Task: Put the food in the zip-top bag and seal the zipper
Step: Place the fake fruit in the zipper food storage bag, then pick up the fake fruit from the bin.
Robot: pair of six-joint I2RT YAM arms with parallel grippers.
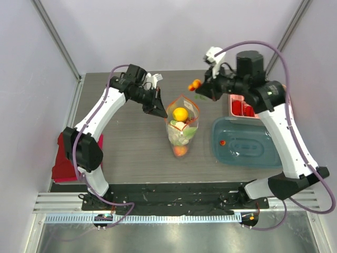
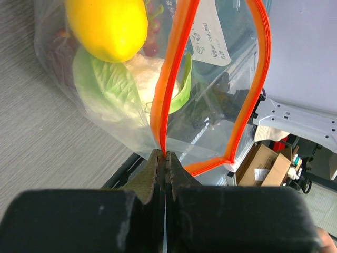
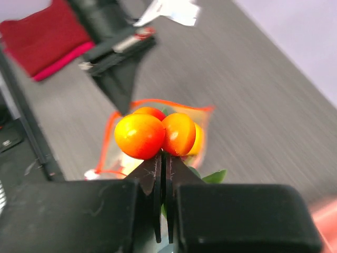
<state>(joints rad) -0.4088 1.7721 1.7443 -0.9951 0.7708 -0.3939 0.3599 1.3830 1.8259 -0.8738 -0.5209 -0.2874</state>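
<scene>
The clear zip-top bag stands at the table's middle with its mouth open. It holds a yellow lemon, pale-green cabbage and other toy food. My left gripper is shut on the left side of the orange-red zipper strip, which its tips pinch. The bag's white label shows through the plastic. My right gripper is shut on a cluster of round orange toy fruits with green leaves. It holds them in the air just above and behind the bag's mouth.
A blue-grey container lies right of the bag, with a pink tray behind it. A folded red cloth lies at the left table edge. Grey walls close in the back and sides.
</scene>
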